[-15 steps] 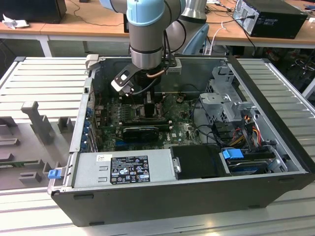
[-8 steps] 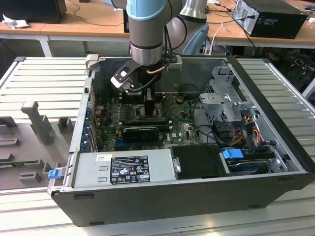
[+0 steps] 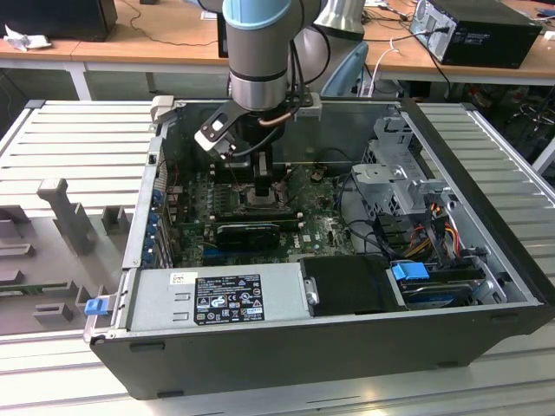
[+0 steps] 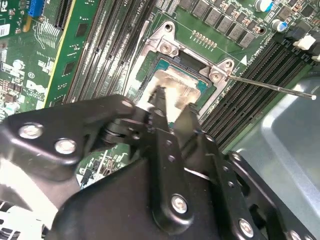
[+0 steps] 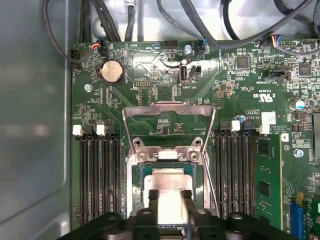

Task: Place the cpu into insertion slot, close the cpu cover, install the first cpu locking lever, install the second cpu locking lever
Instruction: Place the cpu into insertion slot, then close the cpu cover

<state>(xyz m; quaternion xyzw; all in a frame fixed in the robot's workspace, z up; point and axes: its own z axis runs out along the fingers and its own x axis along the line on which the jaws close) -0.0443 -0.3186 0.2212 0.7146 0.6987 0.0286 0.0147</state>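
**Chip over socket:** Inside the open computer case (image 3: 303, 355), your end effector (image 5: 170, 200) hangs low over the insertion slot (image 5: 136, 175). The cpu (image 5: 169, 179) lies directly beneath its tip, within the slot's silvery rim. The span looks narrow, about the chip's width, but you cannot tell from these views whether it clamps the chip or merely stands over it. Just beyond the tip the cpu cover (image 5: 170, 109) stands swung up, not yet closed. A thin locking lever (image 4: 270, 86) juts out to one side of the socket, unlatched. Dark memory slots (image 5: 100, 175) run along both flanks of the end effector.

To seat the chip well, you would want it flat and square to the socket and brought straight down with no sideways slide, since the contacts underneath are likely delicate. Keep clear of the raised cover and the lever.

White lettering is scattered across the green board (image 5: 240, 110). A black-and-white label (image 3: 227, 299) fronts the power supply, nearer the exterior camera than the end effector. The case rests on a slatted metal bench (image 3: 78, 147).
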